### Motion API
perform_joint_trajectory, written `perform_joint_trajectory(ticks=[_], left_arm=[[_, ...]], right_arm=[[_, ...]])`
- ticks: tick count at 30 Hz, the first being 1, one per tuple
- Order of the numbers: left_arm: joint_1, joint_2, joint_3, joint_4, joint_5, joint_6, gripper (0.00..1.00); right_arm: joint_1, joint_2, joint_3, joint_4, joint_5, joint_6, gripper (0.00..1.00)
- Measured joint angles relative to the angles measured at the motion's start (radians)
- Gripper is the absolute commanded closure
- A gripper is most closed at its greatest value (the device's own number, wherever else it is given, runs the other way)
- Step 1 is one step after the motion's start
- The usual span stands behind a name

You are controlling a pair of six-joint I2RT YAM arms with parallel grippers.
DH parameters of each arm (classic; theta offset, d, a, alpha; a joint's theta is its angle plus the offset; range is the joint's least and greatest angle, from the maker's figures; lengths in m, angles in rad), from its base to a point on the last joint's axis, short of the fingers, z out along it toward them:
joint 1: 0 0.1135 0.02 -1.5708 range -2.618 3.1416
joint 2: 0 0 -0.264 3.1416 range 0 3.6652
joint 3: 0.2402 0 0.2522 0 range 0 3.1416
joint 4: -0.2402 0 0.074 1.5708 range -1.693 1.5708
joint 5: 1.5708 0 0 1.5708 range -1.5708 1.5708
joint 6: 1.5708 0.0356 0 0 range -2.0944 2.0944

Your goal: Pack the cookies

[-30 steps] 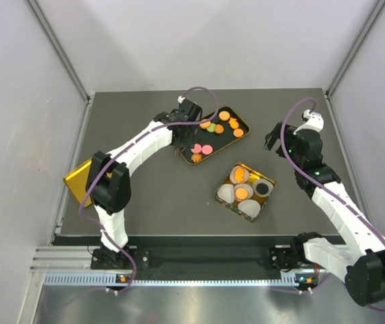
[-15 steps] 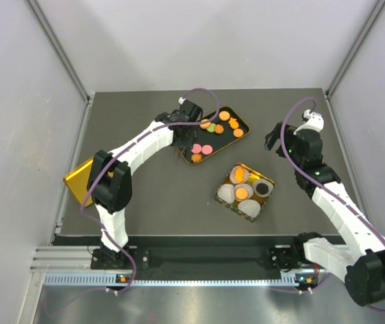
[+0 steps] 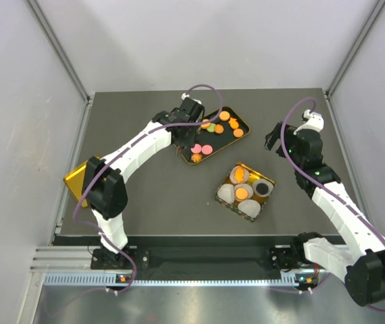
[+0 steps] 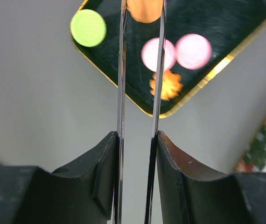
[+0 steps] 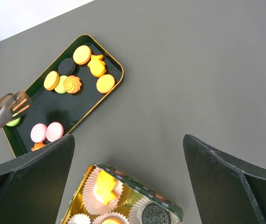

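The cookies (image 3: 221, 124) lie on a black gold-rimmed tray (image 3: 244, 125): orange ones, two green ones (image 4: 88, 28) and two pink ones (image 4: 193, 51). My left gripper (image 3: 190, 116) hangs over the tray's left end. It is shut on a pair of metal tongs (image 4: 120, 70), whose blades stand narrowly apart. An orange cookie (image 4: 144, 9) shows between the blade tips; I cannot tell whether they pinch it. My right gripper (image 3: 274, 138) is open and empty, to the right of the tray and above the tin (image 5: 170, 205).
The green-and-gold tin (image 3: 221, 188) holds white paper cups (image 3: 226, 194), with orange cookies and a dark sandwich cookie (image 5: 153, 215) in some. A gold lid (image 3: 78, 178) lies at the table's left edge. Grey walls close in both sides.
My left arm has shifted slightly right over the tray's left end, and the tongs' blades have drawn closer together. The right arm has not moved.
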Motion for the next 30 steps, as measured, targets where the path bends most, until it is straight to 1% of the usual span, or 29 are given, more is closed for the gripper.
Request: perform_joint_trajectory(ticks=[7,13,16,20,25,30], left_arm=[[-0.110,-0.122,0.000,-0.044,0.002,0.002,0.66],[-0.283,-0.229,-0.023,-0.080,0.042,-0.008,0.65],[-0.381,-0.259,-0.050,-0.105,0.083,-0.022,0.65],[-0.474,-0.264,-0.095,-0.129,0.142,-0.047,0.65],[-0.554,-0.264,-0.140,-0.154,0.190,-0.075,0.65],[-0.582,-0.264,-0.145,-0.152,0.216,-0.092,0.64]], right_arm=[[0.000,0.000,0.000,0.000,0.000,0.000,0.00],[0.000,0.001,0.000,0.000,0.000,0.000,0.00],[0.000,0.005,0.000,0.000,0.000,0.000,0.00],[0.000,0.011,0.000,0.001,0.000,0.000,0.00],[0.000,0.013,0.000,0.001,0.000,0.000,0.00],[0.000,0.013,0.000,0.001,0.000,0.000,0.00]])
